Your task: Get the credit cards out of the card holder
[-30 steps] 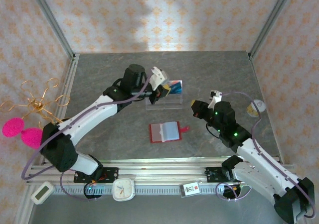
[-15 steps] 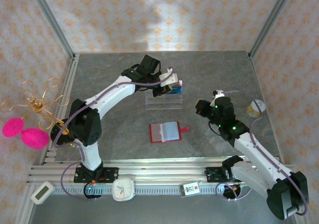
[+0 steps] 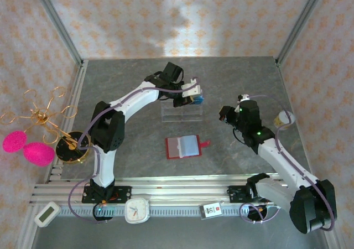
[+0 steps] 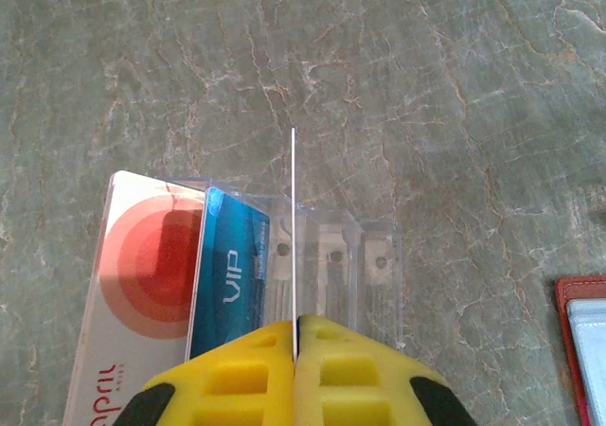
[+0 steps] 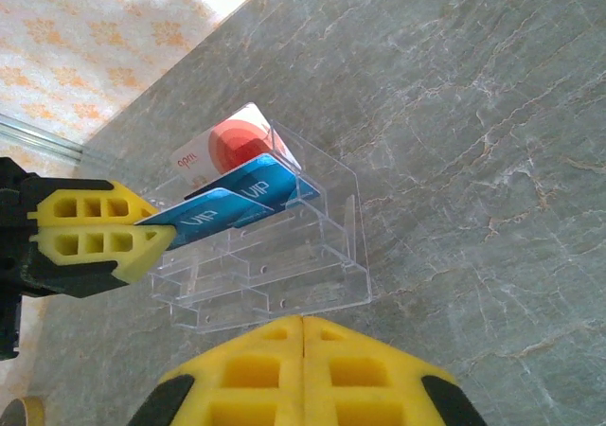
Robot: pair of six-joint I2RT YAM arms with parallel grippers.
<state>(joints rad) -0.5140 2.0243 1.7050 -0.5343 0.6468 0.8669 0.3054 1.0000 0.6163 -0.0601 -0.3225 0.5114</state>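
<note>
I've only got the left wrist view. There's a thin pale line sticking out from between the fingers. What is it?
Observer: A blue card seen edge-on. The right wrist view shows its face, marked VIP, pinched in the left gripper over the clear rack.
Operator: Where's the right gripper?
Observer: The right gripper is shut on nothing, off to the rack's right, facing it.
Operator: I see a red sliver at my right edge.
Observer: That's the card holder, lying open on the table, on the near side of the rack.
</note>
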